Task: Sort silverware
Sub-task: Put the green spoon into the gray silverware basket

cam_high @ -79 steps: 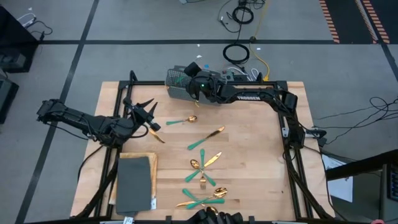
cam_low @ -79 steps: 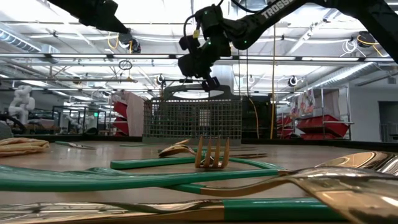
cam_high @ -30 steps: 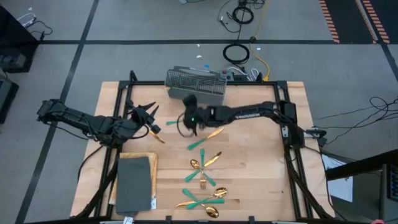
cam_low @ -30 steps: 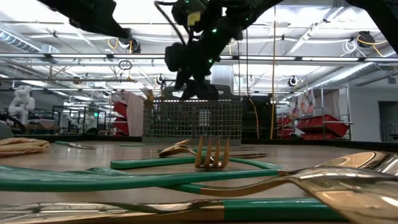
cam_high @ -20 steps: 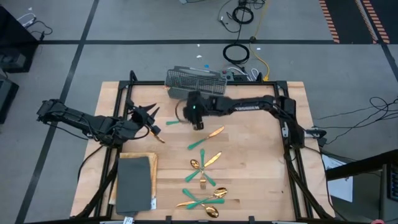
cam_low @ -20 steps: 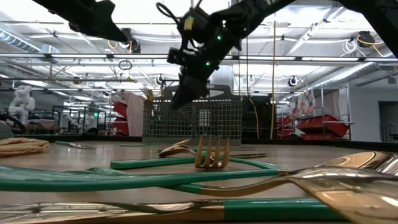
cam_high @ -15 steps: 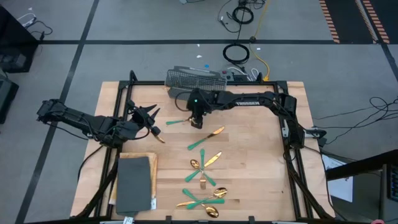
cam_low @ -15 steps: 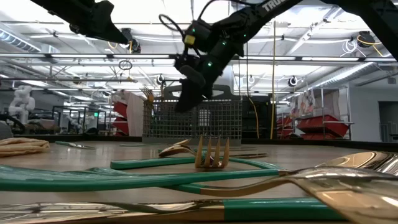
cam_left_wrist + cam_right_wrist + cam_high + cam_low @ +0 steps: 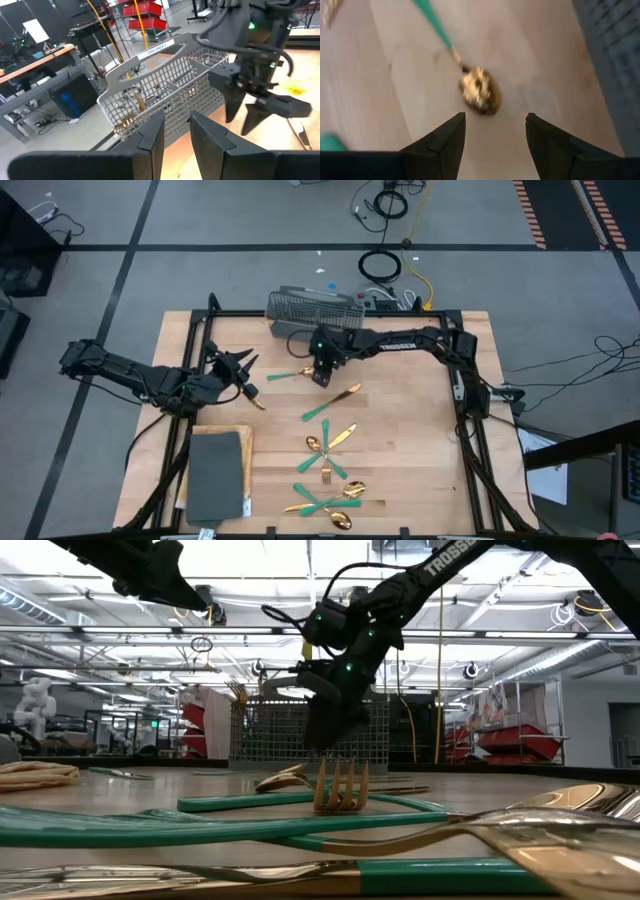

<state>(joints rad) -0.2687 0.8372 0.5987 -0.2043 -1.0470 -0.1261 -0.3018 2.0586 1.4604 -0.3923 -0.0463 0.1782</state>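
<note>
A spoon [image 9: 293, 374] with a gold bowl [image 9: 480, 95] and a teal handle lies flat on the wooden table, in front of the grey wire-mesh basket [image 9: 315, 308]. My right gripper [image 9: 322, 376] hangs open just above the spoon's bowl, pointing steeply down, with its fingers [image 9: 445, 142] short of the bowl on either side. My left gripper [image 9: 176, 132] waits at the table's left [image 9: 238, 368], held nearly level and facing the basket [image 9: 155, 85]. A narrow gap shows between its fingers, with nothing in it.
More silverware lies on the table: a knife [image 9: 330, 402] at the middle, a heap [image 9: 328, 475] near the front edge, and a gold piece [image 9: 252, 394] by the left gripper. A grey pad [image 9: 215, 472] lies front left. Forks stand in the basket [image 9: 310, 735].
My right gripper has come down toward the table and away from the basket. It has rolled about its wrist and now hangs over the spoon's bowl. Its fingers have opened. The spoon has not moved.
</note>
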